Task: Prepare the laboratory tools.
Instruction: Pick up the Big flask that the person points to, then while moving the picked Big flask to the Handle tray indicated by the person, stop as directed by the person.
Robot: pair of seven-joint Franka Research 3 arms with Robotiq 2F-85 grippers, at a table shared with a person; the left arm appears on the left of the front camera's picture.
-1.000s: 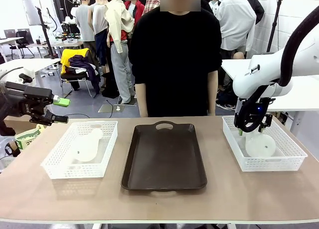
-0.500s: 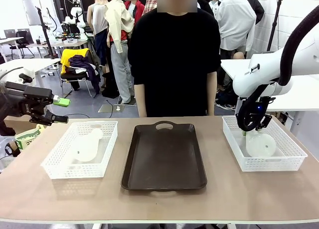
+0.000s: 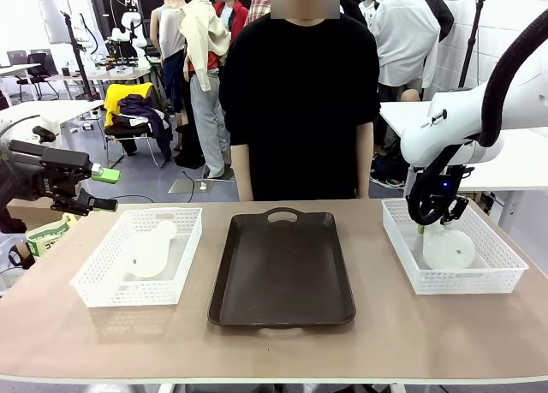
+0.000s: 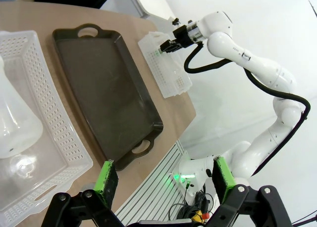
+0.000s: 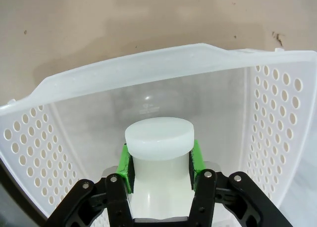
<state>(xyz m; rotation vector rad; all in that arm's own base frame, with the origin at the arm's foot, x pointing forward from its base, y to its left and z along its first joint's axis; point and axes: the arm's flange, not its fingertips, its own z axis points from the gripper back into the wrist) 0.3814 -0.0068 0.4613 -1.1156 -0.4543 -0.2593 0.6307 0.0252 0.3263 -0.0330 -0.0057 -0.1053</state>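
Observation:
Two frosted-white conical flasks lie on their sides in white mesh baskets. The right flask [image 3: 447,249] rests in the right basket [image 3: 497,277]. My right gripper [image 3: 420,225] reaches down into that basket. In the right wrist view the right gripper [image 5: 159,165] is shut on that flask's neck [image 5: 158,138], with a green pad on each side just under the rim. The left flask [image 3: 147,252] lies in the left basket [image 3: 94,294]; it appears as a flask [image 4: 12,133] at the left edge of the left wrist view. My left gripper [image 3: 107,190] hovers open off the table's left end, holding nothing; its own view shows the gripper [image 4: 164,173] wide apart.
A dark brown tray [image 3: 282,273] with handles lies bare between the baskets. A person in black [image 3: 300,102] stands at the far edge behind it. Bare table runs along the near edge. More people and furniture are in the background.
My right gripper's fingers have closed on the neck of the right flask, which has shifted slightly in its basket. The left arm has stayed still.

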